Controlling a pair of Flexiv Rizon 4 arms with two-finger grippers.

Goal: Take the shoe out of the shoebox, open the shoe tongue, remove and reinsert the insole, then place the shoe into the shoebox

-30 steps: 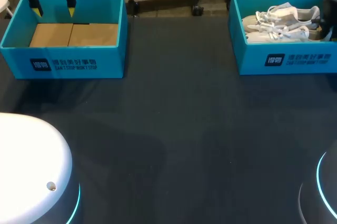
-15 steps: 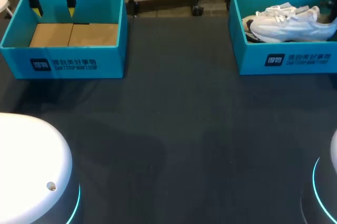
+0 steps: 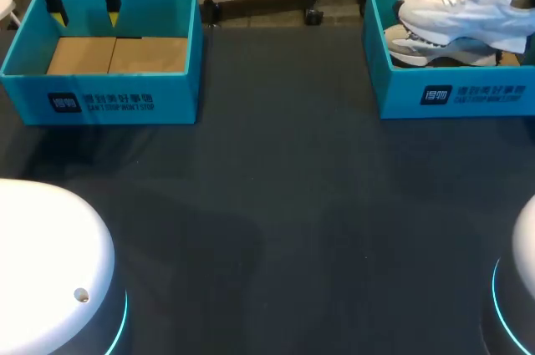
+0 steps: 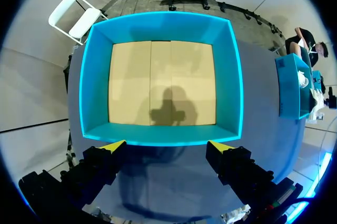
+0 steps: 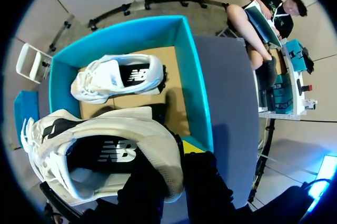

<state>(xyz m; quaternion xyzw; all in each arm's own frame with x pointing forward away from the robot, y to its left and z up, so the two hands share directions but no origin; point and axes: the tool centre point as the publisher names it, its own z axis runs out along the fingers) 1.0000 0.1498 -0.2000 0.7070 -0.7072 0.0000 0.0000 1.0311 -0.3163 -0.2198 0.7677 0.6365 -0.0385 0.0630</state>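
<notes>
Right gripper (image 5: 176, 167) seemingly clamps the white lace-up sneaker (image 3: 464, 8) above the two-o'clock teal cardboard shoebox (image 3: 451, 96) (left gripper (image 4: 167, 146) gapes wide, empty).

The shoebox (image 3: 451, 100) at 2 o'clock and the other box (image 3: 100, 103) at 10 o'clock are both bright turquoise, with dark blue print on the front wall and a cardboard-brown floor. The shoe (image 3: 464, 8) and the second shoe (image 5: 102, 79) are white with black lining. The surface (image 3: 276, 205) is dark grey. The left hand (image 3: 84, 14) is black with yellow tips.
</notes>
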